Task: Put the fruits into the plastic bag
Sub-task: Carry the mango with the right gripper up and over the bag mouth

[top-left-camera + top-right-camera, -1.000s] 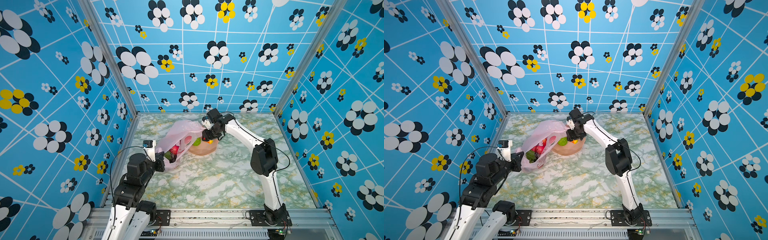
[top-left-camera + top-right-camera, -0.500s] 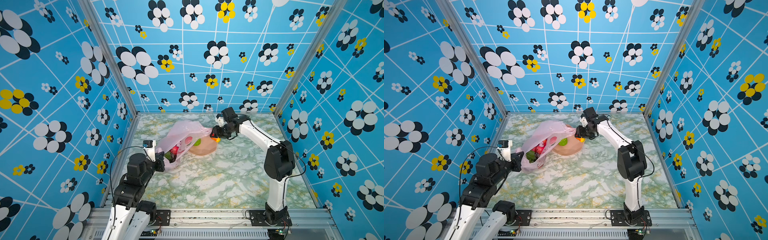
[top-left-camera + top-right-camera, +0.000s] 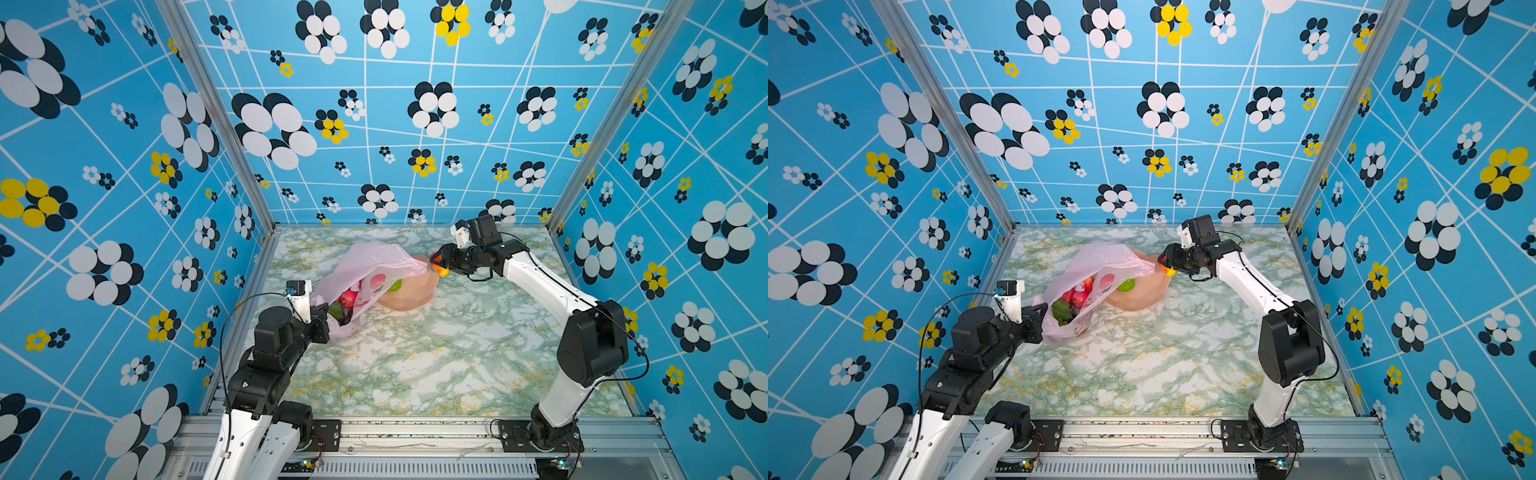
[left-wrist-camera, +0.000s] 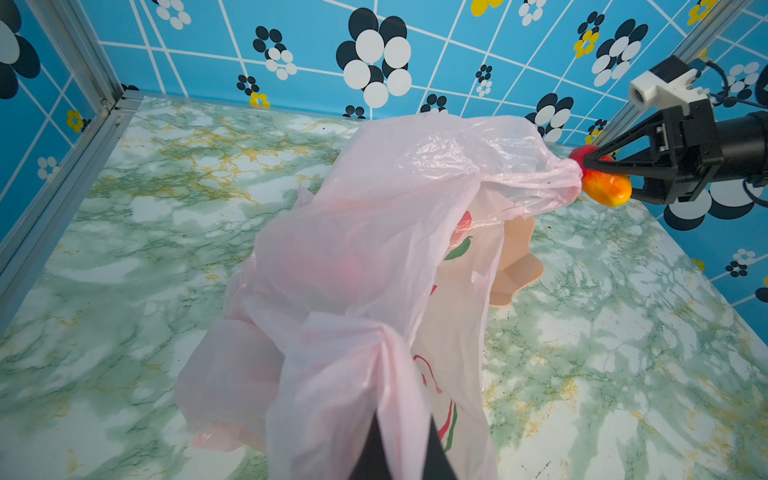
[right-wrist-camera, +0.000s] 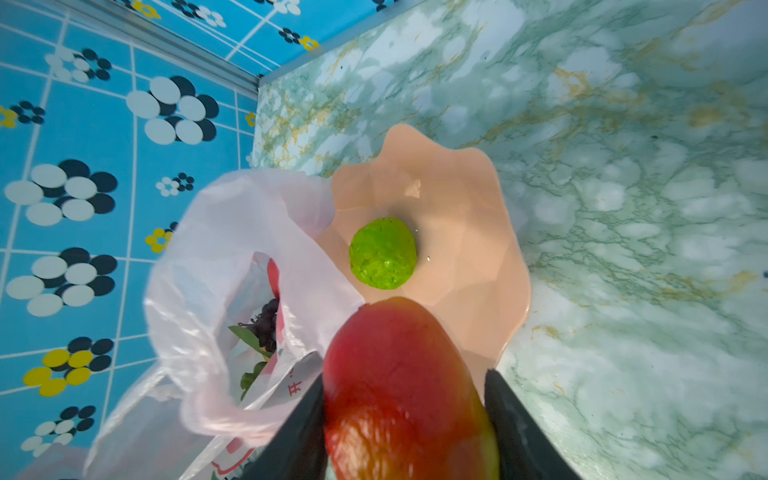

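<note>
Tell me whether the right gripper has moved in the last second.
Yes. The right gripper, shut on the mango, has shifted rightward, from over the bowl to its right rim.

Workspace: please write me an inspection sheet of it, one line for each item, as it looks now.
Surface: marbled green-white table, no spill seen.
Job's things: plastic bag lying open, with grapes and red fruits inside; green fruit in the bowl; mango held at the bag's far handle.
Clutter: nothing seen.
Grippers: left gripper shut on the bag's near edge; right gripper shut on the mango.
Cables: black cables loop free beside both arms, none on the fruits.
Surroundings: blue flowered walls, metal frame.
</note>
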